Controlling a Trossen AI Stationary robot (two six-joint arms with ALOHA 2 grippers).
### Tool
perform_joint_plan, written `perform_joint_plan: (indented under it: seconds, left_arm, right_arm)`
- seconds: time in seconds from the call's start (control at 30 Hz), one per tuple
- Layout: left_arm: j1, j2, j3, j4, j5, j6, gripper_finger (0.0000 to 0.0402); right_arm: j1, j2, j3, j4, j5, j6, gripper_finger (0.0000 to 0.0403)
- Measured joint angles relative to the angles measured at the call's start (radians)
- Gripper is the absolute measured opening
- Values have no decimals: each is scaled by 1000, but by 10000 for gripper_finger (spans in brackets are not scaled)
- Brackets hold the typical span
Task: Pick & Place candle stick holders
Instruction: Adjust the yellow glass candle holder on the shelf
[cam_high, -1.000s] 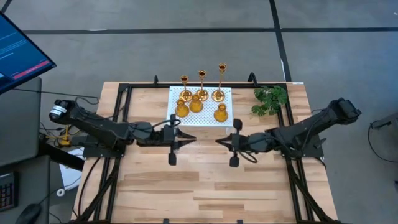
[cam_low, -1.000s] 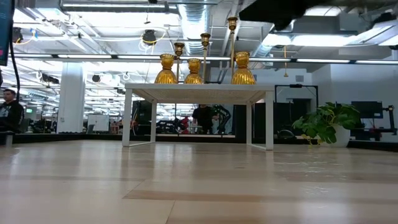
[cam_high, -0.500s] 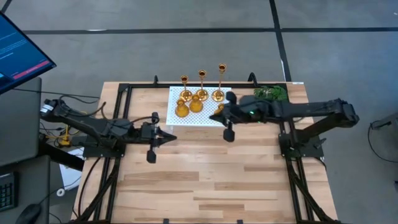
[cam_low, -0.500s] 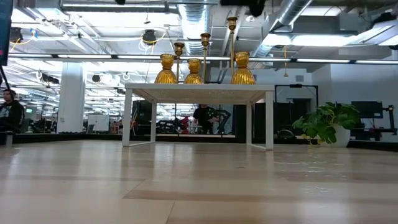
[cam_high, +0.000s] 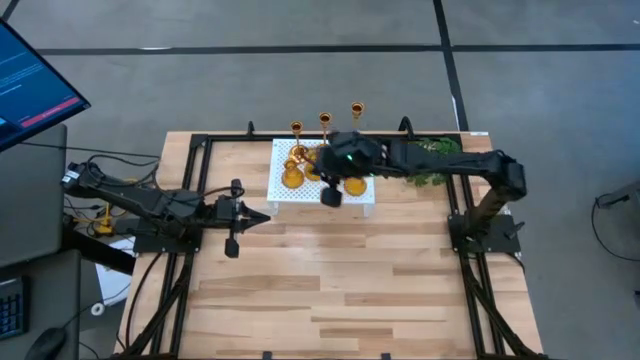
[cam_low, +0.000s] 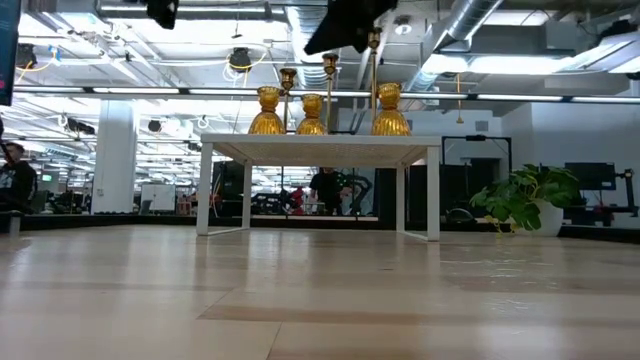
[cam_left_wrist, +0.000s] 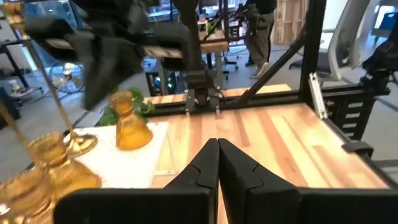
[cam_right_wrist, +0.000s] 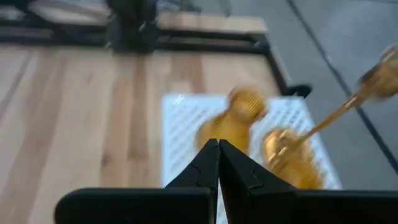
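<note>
Six gold candle stick holders stand on a white perforated platform (cam_high: 300, 190) at the table's far middle. Three tall ones line its far edge (cam_high: 325, 122), and three short ones stand in front of them. My right gripper (cam_high: 314, 162) is shut and empty, hovering above the short holders and pointing toward the table's left. It partly hides one short holder (cam_high: 356, 187). In the right wrist view the shut fingers (cam_right_wrist: 218, 143) point at two short holders (cam_right_wrist: 239, 121). My left gripper (cam_high: 266, 217) is shut and empty, left of the platform, above the table.
A green plant sprig (cam_high: 440, 152) lies right of the platform, partly under my right arm. A black frame (cam_high: 200, 150) runs along the table's sides. The low view shows the platform on legs (cam_low: 320, 148) with my right gripper (cam_low: 345, 22) above the holders.
My right gripper has swung from the table's middle toward the far edge and to the left, ending above the short holders on the platform, and has stayed shut. My left gripper has drawn back toward the table's left edge, also shut. The holders have not moved.
</note>
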Motion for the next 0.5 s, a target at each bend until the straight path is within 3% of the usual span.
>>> perform_joint_plan:
  seconds: [0.17,0.5]
  left_arm:
    - [0,-36,-43,1,-2,-9,6]
    - [0,-38,-70,1,-2,-56,6]
  right_arm:
    - [-43,76,112,-79,51,1,0]
    - [-57,155,185,-165,155,0,0]
